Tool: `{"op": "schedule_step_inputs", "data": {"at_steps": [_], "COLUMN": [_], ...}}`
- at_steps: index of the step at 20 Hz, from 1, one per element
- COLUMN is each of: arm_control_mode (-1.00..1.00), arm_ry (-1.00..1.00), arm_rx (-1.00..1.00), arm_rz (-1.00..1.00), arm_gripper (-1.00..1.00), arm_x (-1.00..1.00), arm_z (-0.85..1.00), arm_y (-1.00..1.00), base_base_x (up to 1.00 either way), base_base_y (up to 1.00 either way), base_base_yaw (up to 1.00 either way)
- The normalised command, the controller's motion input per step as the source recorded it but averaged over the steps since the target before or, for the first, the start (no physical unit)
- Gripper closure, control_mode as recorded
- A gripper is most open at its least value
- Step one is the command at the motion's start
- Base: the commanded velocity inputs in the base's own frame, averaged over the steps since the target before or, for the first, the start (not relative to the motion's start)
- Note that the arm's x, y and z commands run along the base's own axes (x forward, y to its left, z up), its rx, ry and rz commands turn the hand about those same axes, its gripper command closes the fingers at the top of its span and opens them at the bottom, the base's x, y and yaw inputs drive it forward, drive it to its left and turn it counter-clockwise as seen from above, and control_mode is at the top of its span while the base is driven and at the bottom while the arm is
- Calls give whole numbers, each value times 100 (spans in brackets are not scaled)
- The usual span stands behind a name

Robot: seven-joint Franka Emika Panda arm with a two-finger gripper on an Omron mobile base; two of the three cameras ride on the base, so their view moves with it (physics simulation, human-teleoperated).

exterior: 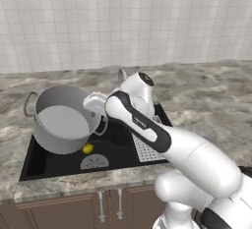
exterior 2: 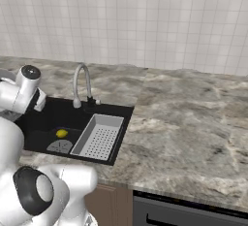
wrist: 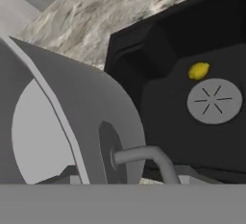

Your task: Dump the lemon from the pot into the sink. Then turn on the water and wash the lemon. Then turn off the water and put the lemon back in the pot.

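The grey pot (exterior: 61, 120) hangs tilted over the left part of the black sink (exterior: 118, 147), its open mouth facing forward and its inside bare. My gripper (exterior: 100, 109) is shut on the pot's right rim, beside its loop handle (wrist: 144, 158). The lemon (exterior: 87, 148) lies on the sink floor just below the pot, next to the round grey drain (exterior: 94, 162). From the hand, the lemon (wrist: 198, 70) sits right above the drain (wrist: 214, 100), with the pot wall (wrist: 86, 107) very close. The right base view shows the lemon (exterior 2: 61, 133) in the sink (exterior 2: 53, 113).
A silver gooseneck tap (exterior 2: 80, 82) stands at the sink's back edge, with no stream showing. A grey perforated tray insert (exterior 2: 99, 137) fills the sink's right side. Marble counter (exterior 2: 184, 123) spreads to the right, and a tiled wall rises behind.
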Motion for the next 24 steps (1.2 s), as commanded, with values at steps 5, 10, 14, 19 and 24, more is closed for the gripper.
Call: {"op": "schedule_step_inputs", "data": {"at_steps": [5,10,14,19,24], "arm_control_mode": [-100,-100,-100,-100,-100], "arm_ry": [0,-2,-5,0,0], "arm_rx": [-2,0,-5,-1,0], "arm_rz": [-7,-1,-5,-6,-9], "arm_gripper": [100,100,100,100,100], "arm_x": [-37,-50,-35,-3,18], "arm_z": [14,13,21,22,17], "arm_y": [-100,-100,-100,-100,-98], "base_base_x": [0,0,0,0,0], "base_base_y": [0,0,0,0,0], "base_base_yaw": [0,0,0,0,0]}}
